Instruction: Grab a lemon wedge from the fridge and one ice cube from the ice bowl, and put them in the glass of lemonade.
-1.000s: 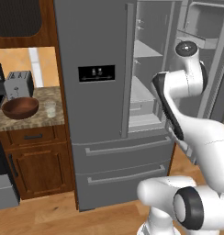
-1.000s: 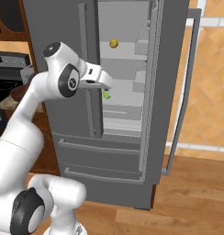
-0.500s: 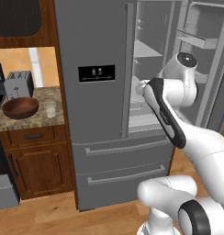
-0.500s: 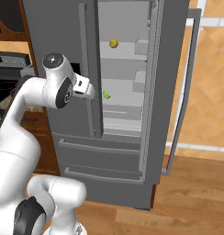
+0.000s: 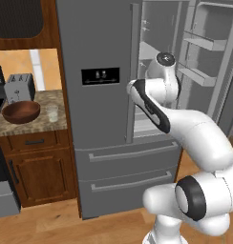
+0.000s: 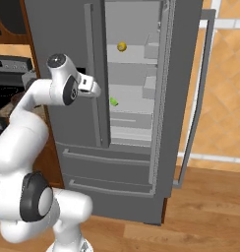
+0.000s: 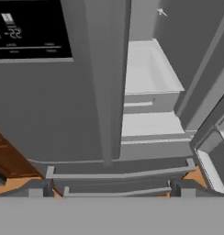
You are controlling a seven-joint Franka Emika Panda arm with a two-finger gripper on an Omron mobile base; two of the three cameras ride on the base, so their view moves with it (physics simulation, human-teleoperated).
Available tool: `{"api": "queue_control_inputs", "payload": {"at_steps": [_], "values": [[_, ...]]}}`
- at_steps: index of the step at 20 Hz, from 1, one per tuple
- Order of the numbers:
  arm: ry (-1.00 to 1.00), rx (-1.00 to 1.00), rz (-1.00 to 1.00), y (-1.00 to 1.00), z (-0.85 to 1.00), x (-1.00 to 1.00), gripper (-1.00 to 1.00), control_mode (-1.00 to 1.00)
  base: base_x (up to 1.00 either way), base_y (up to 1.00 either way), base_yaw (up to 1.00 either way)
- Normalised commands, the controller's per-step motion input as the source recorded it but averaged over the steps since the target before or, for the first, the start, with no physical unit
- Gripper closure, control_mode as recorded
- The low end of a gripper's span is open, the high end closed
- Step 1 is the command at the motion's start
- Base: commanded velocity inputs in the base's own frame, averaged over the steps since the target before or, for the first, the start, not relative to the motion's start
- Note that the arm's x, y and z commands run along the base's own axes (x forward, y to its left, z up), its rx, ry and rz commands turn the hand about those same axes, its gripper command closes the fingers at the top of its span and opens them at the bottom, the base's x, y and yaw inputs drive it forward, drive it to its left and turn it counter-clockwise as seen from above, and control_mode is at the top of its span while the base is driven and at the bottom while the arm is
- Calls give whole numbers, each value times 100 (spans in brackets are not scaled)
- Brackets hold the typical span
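The fridge (image 5: 99,119) is grey steel with a black dispenser panel (image 5: 100,76), its open interior pale grey. On its shelves sit a yellow lemon (image 6: 121,47) and a green wedge (image 6: 114,102). At left, a dark reddish-brown bowl (image 5: 21,111) rests on a speckled tan worktop (image 5: 51,125) above brown wooden cabinets (image 5: 39,167).

The fridge (image 5: 104,119) is cut off by the top edge in both base views, and its open right door (image 5: 211,62) runs past the right edge of the left base view. In the right base view, a small green piece (image 6: 113,102) and a small yellow thing (image 6: 121,47) lie on the shelves, too small to tell what they are. The toaster (image 5: 19,87) and the ice bowl (image 5: 20,112) are near the left edge of the left base view, and what is inside the bowl is too small to see.
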Motion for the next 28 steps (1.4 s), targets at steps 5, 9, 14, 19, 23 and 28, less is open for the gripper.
{"api": "queue_control_inputs", "payload": {"at_steps": [5, 9, 14, 19, 23, 28], "values": [[-16, 4, 0, 2, 10, 30, -100, -100, 0, 0, 0], [-24, 3, 0, 4, 48, 10, -100, -100, 0, 0, 0], [-7, 0, 0, 3, -1, 65, -100, -100, 0, 0, 0], [0, 0, 0, 11, -14, 68, -100, -100, 0, 0, 0], [0, 0, 0, 9, -10, 62, -100, -100, 0, 0, 0], [0, -1, 0, 0, 0, 49, -100, -100, 0, 0, 0]]}}
